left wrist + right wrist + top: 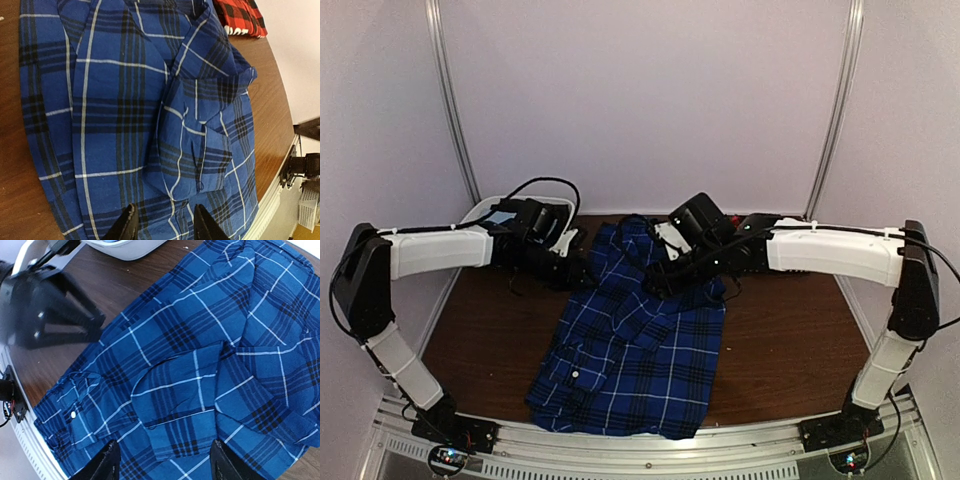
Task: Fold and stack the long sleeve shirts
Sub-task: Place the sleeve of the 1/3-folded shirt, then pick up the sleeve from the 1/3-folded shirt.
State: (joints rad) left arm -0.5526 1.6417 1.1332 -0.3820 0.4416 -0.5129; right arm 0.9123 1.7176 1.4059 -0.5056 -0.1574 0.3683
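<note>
— Placement of the dark blue plaid shirt (630,350) is asked for.

— It is laid out on the brown worktop (790,350), stretched from the far middle down to the near edge. One sleeve (200,150) is folded across the body, and a buttoned cuff is turned upward.

— How is the left hand (165,224) held?

— It is held low at the shirt's far left side. Its fingers (127,226) are spread apart, and the cloth seen in the gap is lying flat, not pinched.

— And the right hand (162,465)?

— It is poised above the far part of the same shirt, over the folded sleeve. Its fingers (105,465) are set wide apart, and the cloth below is left free.

— Is the second shirt to be seen?

— Only a corner of the red-and-black check shirt (240,17) is shown, in the left wrist view. It is lying on the worktop just beyond the blue shirt's edge. Whether the two are touching cannot be told.

— What else is placed there?

— A white tub (480,212) is set at the far left corner, and a light blue cloth (500,217) is seen inside it.
</note>
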